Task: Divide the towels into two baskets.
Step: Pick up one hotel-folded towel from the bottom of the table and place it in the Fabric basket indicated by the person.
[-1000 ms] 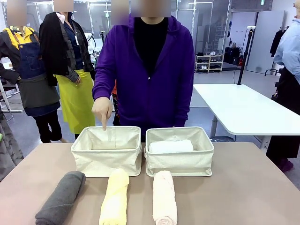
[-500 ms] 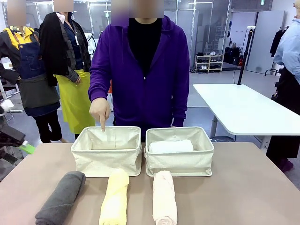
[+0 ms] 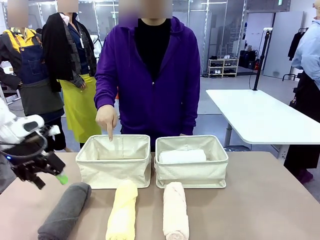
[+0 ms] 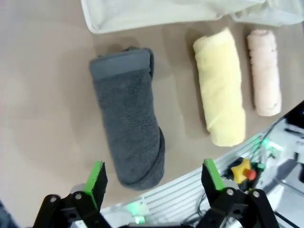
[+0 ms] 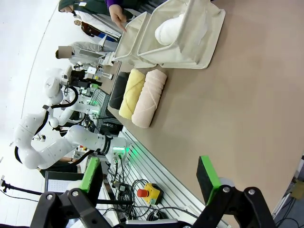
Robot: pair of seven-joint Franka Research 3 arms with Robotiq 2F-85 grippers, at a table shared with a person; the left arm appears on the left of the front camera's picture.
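Grey towel [image 4: 128, 114]: soft, light, squashy roll; pinch across middle. Left end effector [image 4: 153, 175] released over it; right end effector [image 5: 149, 176] released, empty.

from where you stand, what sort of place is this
Probably a robotics lab or test hall, not a home: a red emergency-stop button among loose cables, a white worktable on open floor, and glass partitions with a shelf rack behind.
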